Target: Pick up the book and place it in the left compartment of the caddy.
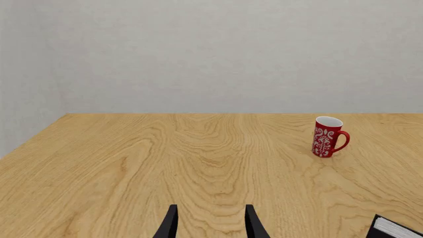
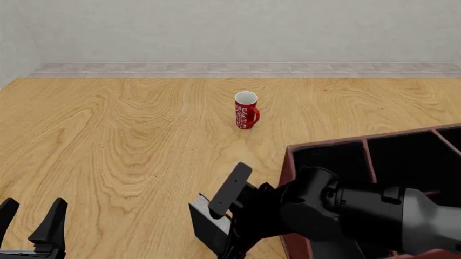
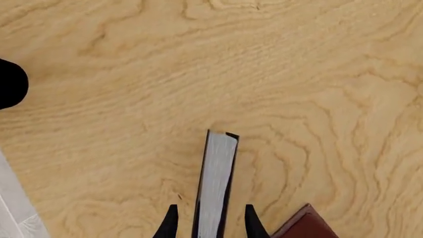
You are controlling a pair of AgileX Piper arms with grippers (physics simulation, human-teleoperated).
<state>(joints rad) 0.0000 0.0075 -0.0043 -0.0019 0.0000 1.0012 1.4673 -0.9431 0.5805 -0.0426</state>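
Observation:
The black book [image 2: 207, 229] with white page edges stands on edge on the table just left of the caddy [image 2: 403, 145]. The right wrist view shows its page edges [image 3: 217, 178] running between my right gripper's [image 3: 211, 222] two fingers, with a small gap on each side. My right gripper [image 2: 223, 216] is open and straddles the book. The caddy's left compartment [image 2: 331, 156] is black inside, and the right arm covers its near part. My left gripper [image 2: 30, 216] is open and empty at the near left. A corner of the book [image 1: 393, 229] shows to the right of my left gripper [image 1: 211, 223].
A red mug [image 2: 245, 110] with a white pattern stands upright mid-table beyond the book, also visible as the mug [image 1: 328, 136] in the left wrist view. The caddy's corner [image 3: 304, 223] lies close to the book. The wooden table [image 2: 108, 135] ends at a grey wall.

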